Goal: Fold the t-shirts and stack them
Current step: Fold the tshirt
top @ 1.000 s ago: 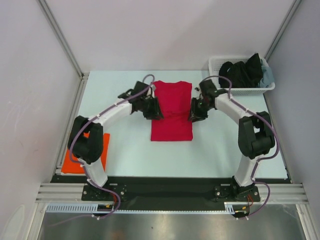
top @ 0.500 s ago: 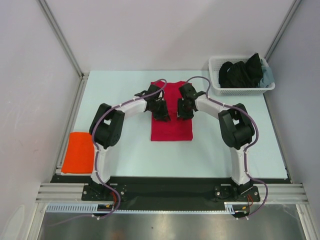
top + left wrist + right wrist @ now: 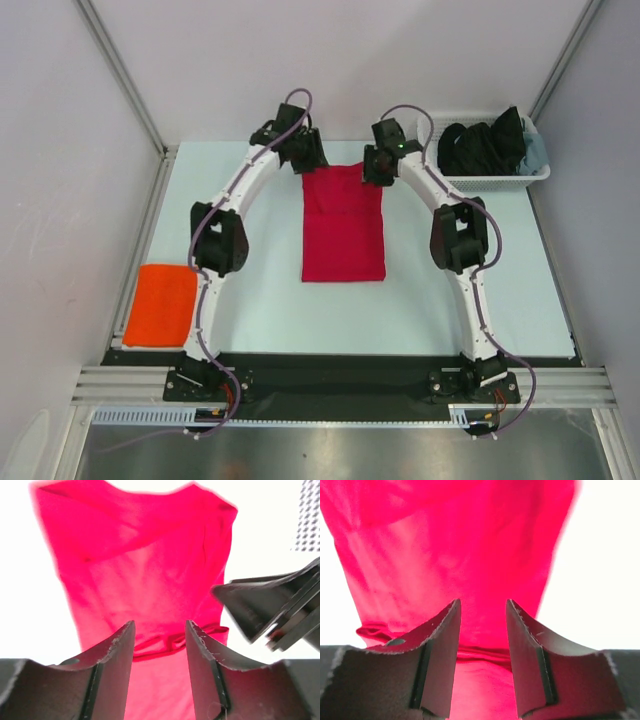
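Now | red t-shirt point(image 3: 343, 225): looks soft, light, floppy | best grab: probably two far corners | left gripper point(image 3: 160, 627): jaws partly apart, holds nothing | right gripper point(image 3: 482, 605): same

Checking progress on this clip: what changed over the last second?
Both arms swung away from their bases. The left gripper and right gripper went from the red shirt's sides, over its middle, to its far edge, where they now hang with jaws apart, holding nothing. The red shirt, the folded orange shirt and the basket stayed put.
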You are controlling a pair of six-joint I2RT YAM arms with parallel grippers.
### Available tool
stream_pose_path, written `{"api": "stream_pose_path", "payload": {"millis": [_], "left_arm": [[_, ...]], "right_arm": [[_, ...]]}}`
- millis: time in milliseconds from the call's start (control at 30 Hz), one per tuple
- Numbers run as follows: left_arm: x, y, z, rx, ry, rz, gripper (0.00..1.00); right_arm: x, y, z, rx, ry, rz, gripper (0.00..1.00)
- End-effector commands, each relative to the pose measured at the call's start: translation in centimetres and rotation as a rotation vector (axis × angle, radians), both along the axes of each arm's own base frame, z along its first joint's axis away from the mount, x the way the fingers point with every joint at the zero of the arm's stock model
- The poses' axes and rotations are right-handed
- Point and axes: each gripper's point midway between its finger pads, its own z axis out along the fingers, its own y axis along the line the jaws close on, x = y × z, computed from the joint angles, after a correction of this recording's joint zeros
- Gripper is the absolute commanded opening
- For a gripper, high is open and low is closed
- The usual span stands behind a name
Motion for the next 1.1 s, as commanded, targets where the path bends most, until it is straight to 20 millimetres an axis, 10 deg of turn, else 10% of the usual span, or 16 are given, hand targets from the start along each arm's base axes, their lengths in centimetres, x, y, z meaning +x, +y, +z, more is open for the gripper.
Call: {"api": "stream_pose_path", "payload": {"millis": [0, 100, 133, 200, 233, 467, 733, 1067], "left_arm": [[-1.7, 2.5, 6.5, 0.06, -0.088, -0.019, 0.5], [-5.9, 1.9, 6.7, -0.035, -0.076, -0.077, 0.47], [-8.6, 2.0, 2.7, -0.053, 0.028, -0.086, 0.45], [-11.2, 0.1, 4.7, -0.149, -0.02, -0.158, 0.37], [-13.7, -0.5, 2.4, -0.151, 0.039, -0.182, 0.34], [-20.1, -2.6, -1.3, -0.199, 0.121, -0.273, 0.22], [-21.3, 0.1, -7.6, -0.128, 0.269, -0.242, 0.17], [-27.0, 4.2, -13.2, -0.071, 0.373, -0.233, 0.13]], "right_arm": [[-0.7, -1.7, 4.7, -0.03, -0.015, 0.048, 0.47], [-4.1, -1.1, 6.5, 0.055, 0.021, 0.131, 0.46], [-5.2, -1.0, 6.8, 0.098, 0.04, 0.15, 0.45], [-9.1, -0.8, 7.1, 0.231, 0.107, 0.183, 0.35], [-10.6, -0.8, 7.0, 0.279, 0.129, 0.194, 0.25], [-21.4, 2.1, 3.8, 0.557, 0.339, 0.343, 0.1], [-24.7, 3.8, -1.5, 0.608, 0.458, 0.357, 0.07], [-28.1, -2.5, -7.8, 0.519, 0.554, 0.211, 0.07]]}}
